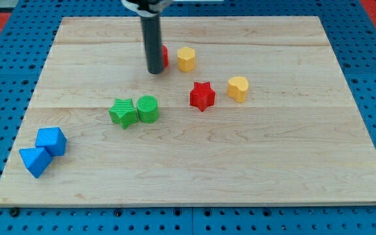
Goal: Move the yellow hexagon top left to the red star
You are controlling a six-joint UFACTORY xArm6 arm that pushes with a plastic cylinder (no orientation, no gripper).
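Blue pegboard surrounds a pale wooden bench (pixel 194 170), planks running left to right, with a red strip at the view's top corners.

Rod (pixel 152 36) comes down from the view's top, dark and straight. My tip (pixel 155 72) sits on the bench in the upper middle, just left of a small red block (pixel 164 57) that the rod mostly hides (shape can't be made out). No fingers on this rig, so nothing to report as spread or pinched.

Blocks, biggest cluster first:
- Blue pair at the view's lower left: blue cube (pixel 51 141) touching a blue wedge-like block (pixel 34 161) below and left of it.
- Green pair left of centre: green star (pixel 123 112) touching a green cylinder (pixel 148 108) on its right.
- Red star (pixel 202 96) right of centre, standing alone.
- Yellow heart-shaped block (pixel 237 89) just right of the red star, a small gap between them.
- Yellow hexagon (pixel 186 59) in the upper middle, up and slightly left of the red star, clearly apart from it. It sits just right of the hidden red block, so that red block is between my tip and the hexagon.

Tip is well apart from the green and blue pairs.
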